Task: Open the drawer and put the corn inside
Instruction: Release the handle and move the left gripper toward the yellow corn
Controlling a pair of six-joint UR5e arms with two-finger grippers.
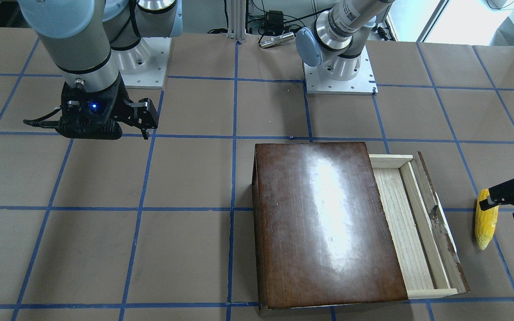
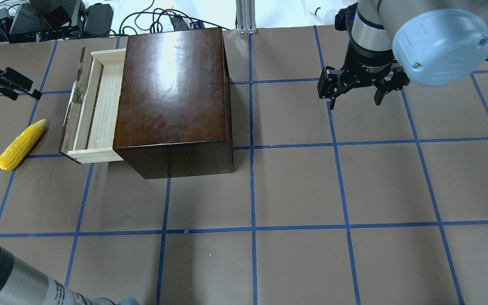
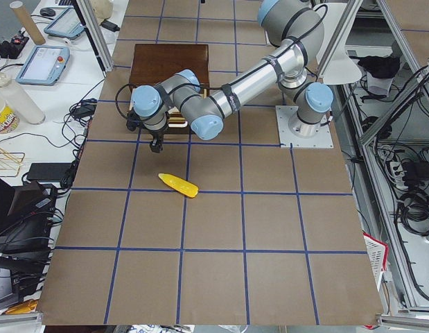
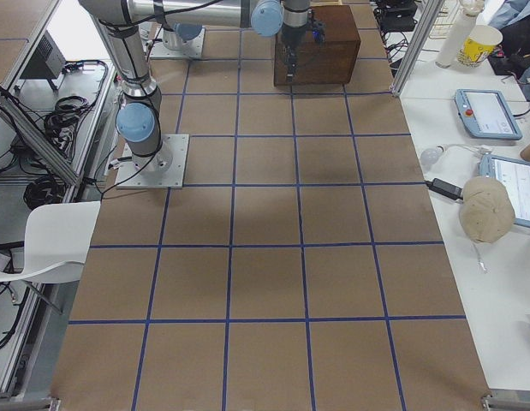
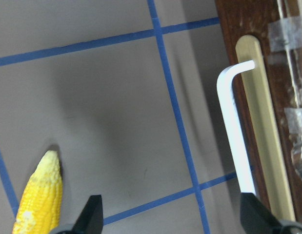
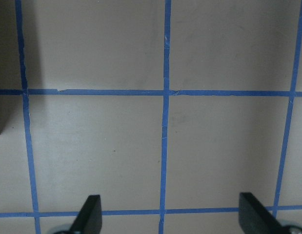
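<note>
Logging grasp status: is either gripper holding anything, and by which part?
Nothing held: left gripper and right gripper are open and empty; corn lies on the table.

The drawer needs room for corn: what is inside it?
The drawer shows only bare wood in its open part; the corn lies outside on the table. The rest is hidden under the box.

Figure: my remote station. A table [image 2: 295, 186] papered in brown is gridded with blue tape [image 2: 252, 190]. On one side I see a white bench [image 4: 521, 282] carrying a teach pendant [image 4: 485, 113] and a paper cup [image 4: 479, 43]; opposite stands a white chair [image 4: 55, 244].
</note>
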